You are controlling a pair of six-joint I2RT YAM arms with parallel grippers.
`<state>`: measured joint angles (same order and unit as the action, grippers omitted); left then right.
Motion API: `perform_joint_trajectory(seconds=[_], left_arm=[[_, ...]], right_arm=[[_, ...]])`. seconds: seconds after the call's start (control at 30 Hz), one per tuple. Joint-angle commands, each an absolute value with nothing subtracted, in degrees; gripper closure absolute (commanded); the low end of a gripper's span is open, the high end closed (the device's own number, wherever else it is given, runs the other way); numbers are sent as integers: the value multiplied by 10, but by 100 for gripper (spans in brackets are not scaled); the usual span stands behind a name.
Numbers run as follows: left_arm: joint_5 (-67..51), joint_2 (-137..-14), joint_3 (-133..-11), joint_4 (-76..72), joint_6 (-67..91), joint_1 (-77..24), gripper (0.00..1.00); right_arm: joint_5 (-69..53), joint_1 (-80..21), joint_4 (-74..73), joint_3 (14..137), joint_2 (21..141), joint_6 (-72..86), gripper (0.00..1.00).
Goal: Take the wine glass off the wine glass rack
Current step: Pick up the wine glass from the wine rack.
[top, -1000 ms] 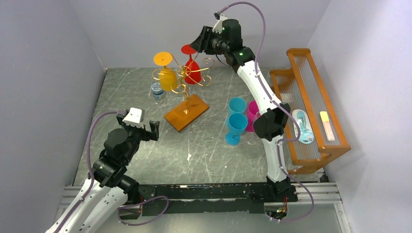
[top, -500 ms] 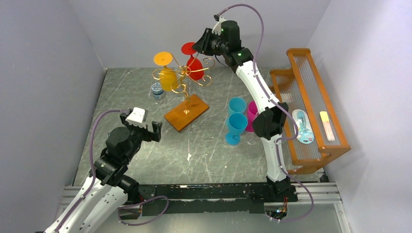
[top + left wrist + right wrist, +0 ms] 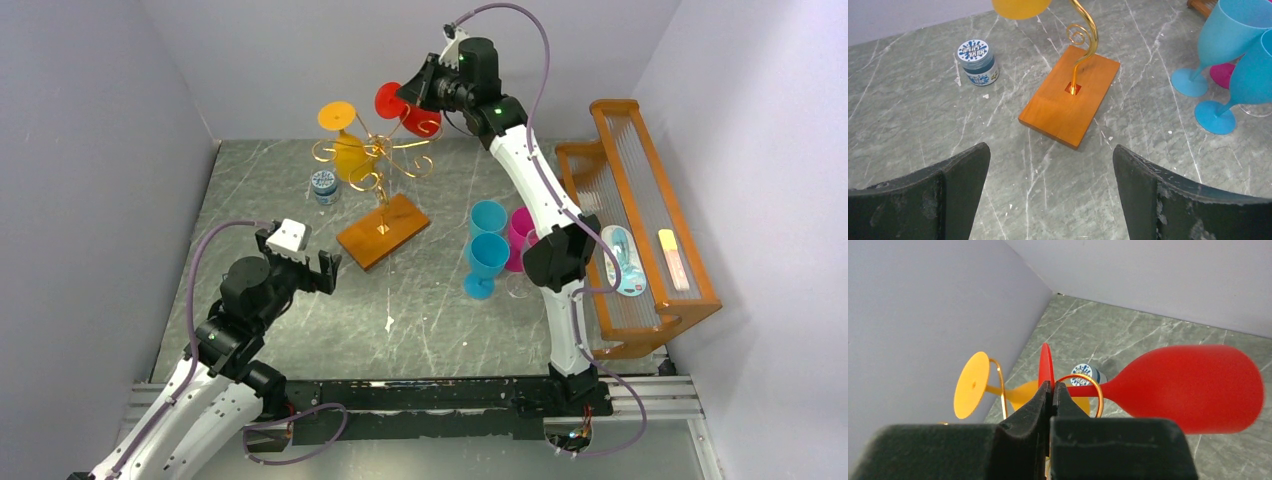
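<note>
The wine glass rack (image 3: pixel 385 165), a gold wire tree on a brown wooden base (image 3: pixel 383 231), stands at the table's back centre. My right gripper (image 3: pixel 407 95) is shut on the round foot (image 3: pixel 1046 367) of a red wine glass (image 3: pixel 418 118) and holds it tilted at the rack's top. Its bowl (image 3: pixel 1193 387) points right, and a gold loop (image 3: pixel 1083 385) curls by its stem. A yellow wine glass (image 3: pixel 348 155) hangs on the rack's left side. My left gripper (image 3: pixel 303 262) is open and empty above the table, near the base (image 3: pixel 1070 95).
A small blue-lidded jar (image 3: pixel 323 186) stands left of the rack. Two cyan glasses (image 3: pixel 487 250) and a magenta one (image 3: pixel 520 232) stand right of the base. An orange wooden frame (image 3: pixel 640 220) with clear rods lines the right wall. Walls close in at the back and sides.
My right gripper has closed on the red glass at the rack's arms. My left arm has shifted a little right, toward the rack's base, still open.
</note>
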<state>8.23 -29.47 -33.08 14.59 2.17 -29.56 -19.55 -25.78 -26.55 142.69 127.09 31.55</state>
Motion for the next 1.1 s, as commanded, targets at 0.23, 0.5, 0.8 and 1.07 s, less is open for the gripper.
perform_joint_trajectory(seconds=[0.23, 0.5, 0.8, 1.07], left_arm=[[69, -295, -349, 158, 17, -293, 3], [69, -294, -348, 156, 15, -293, 3], [62, -294, -348, 153, 10, -292, 3], [79, -276, -343, 151, 12, -292, 3]], right_arm=[[-233, -241, -237, 1397, 1241, 398, 100], [-257, -228, -211, 1387, 1225, 455, 100], [-271, -219, -218, 1361, 1206, 469, 100], [-307, -220, -198, 1317, 1184, 474, 100]])
